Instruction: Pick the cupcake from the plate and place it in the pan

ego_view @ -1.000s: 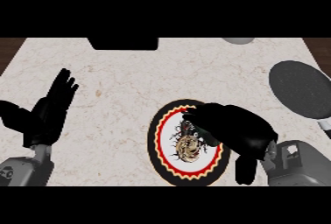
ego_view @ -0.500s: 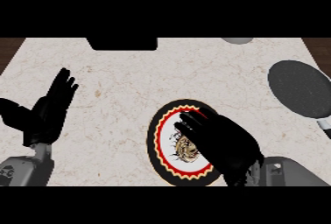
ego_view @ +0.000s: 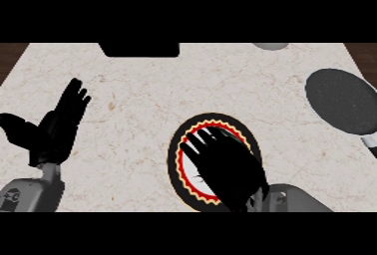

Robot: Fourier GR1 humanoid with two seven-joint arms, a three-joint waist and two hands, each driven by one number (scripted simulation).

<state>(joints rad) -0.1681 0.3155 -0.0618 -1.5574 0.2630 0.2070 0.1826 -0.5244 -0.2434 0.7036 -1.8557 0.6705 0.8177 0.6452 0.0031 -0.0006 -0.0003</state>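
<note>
Cupcake: not visible. Judged to sit on the round plate with the black rim and red-and-yellow zigzag band (ego_view: 175,164), hidden under the right hand (ego_view: 225,167), which covers most of the plate's cream centre. No part of the cupcake can be confirmed.

Right hand: laid over the plate from the lower edge, fingers spread and pointing up and to the left, tips close to the plate's far rim. Whether the fingers have closed round anything underneath cannot be told, since the black hand blocks its own underside. The placement suits a grasp from above; the pick step appears to be in hand, not completed.

Left hand (ego_view: 55,129): open and idle at the left of the counter, fingers straight and upward, holding nothing, well apart from the plate.

Destination: dark grey round pan (ego_view: 340,101) at the right edge, with a pale handle towards the lower right; nothing seen in it, well apart from the plate.

Surface: pale marbled stone counter (ego_view: 184,84). The route from plate to pan shows no obstruction
</note>
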